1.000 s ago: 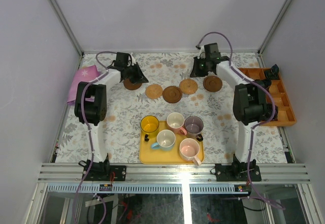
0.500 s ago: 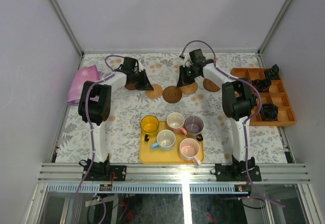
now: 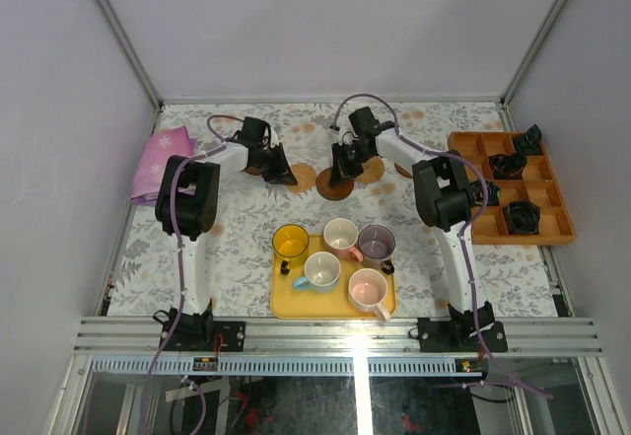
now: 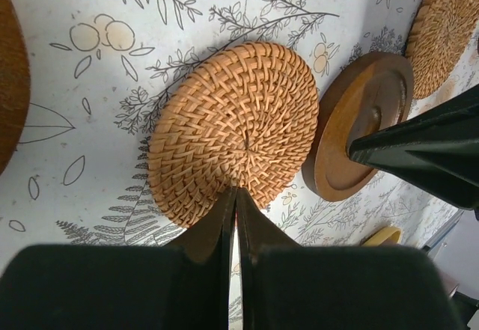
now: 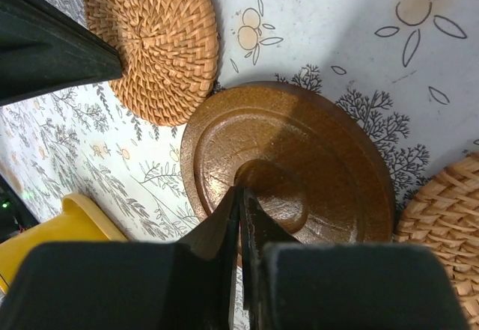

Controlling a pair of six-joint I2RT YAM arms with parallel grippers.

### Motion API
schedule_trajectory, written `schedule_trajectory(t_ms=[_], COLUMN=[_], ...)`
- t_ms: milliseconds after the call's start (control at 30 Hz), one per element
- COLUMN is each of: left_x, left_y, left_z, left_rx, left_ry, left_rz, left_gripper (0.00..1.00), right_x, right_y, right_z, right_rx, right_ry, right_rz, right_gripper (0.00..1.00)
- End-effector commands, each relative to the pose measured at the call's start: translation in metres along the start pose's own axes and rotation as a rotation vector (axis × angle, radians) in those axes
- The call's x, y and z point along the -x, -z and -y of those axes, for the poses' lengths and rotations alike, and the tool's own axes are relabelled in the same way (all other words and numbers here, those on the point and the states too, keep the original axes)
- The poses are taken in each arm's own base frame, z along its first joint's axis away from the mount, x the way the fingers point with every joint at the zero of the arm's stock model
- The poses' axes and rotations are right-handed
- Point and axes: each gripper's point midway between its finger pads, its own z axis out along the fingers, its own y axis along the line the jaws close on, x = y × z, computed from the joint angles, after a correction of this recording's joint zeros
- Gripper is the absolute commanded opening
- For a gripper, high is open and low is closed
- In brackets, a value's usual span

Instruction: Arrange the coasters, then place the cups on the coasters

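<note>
- The dark brown round wooden coaster (image 5: 288, 162) lies under the tips of the right gripper (image 5: 239, 192), its jaws pressed together.
- The tan woven round coaster (image 4: 233, 132) lies just ahead of the left gripper (image 4: 234, 192), whose jaws are likewise together.
- The discs lie just beside each other, so a sideways push could ride one onto the other.

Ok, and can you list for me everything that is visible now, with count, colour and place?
woven coasters: 2, tan, far row, either side of the middle dark one
dark coasters: 3, dark brown, same row; the rightmost is mostly hidden behind the right arm
cups: 5, yellow, light blue, two pink, purple-grey, all on the tray
tray: 1, yellow, near middle
cloth: 1, pink-purple, far left
organiser: 1, orange, right edge, dark items inside
tablecloth: 1, white, floral print
left arm: jaws shut, at the left woven coaster's edge
right arm: jaws shut, over the middle dark coaster
</note>
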Motion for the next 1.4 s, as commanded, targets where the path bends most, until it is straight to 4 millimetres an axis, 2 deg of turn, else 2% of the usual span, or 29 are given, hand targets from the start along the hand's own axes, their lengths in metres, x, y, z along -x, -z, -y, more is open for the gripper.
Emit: schedule_trajectory(t_ms=[0, 267, 400, 767, 1033, 1367], left_x=[0.0, 0.019, 0.028, 0.029, 0.034, 0.042], left_y=[-0.014, -0.029, -0.03, -0.026, -0.027, -0.03], left_z=[-0.012, -0.015, -0.012, -0.017, -0.015, -0.017], left_rx=[0.032, 0.048, 0.049, 0.068, 0.062, 0.074], left_ry=[0.012, 0.032, 0.032, 0.041, 0.049, 0.063], left_rz=[-0.007, 0.012, 0.029, 0.038, 0.052, 0.077], left_gripper=[0.02, 0.02, 0.02, 0.02, 0.02, 0.02], right_x=[0.008, 0.023, 0.037, 0.069, 0.085, 0.087], right_y=[0.001, -0.007, -0.008, 0.005, 0.01, 0.005], right_z=[-0.001, 0.023, 0.034, 0.067, 0.074, 0.067], right_rx=[-0.029, -0.13, -0.162, -0.21, -0.223, -0.173], right_ry=[0.01, -0.011, -0.026, -0.083, -0.087, -0.081], right_rz=[0.004, 0.041, 0.08, 0.189, 0.238, 0.234], right_gripper=[0.03, 0.03, 0.03, 0.03, 0.03, 0.03])
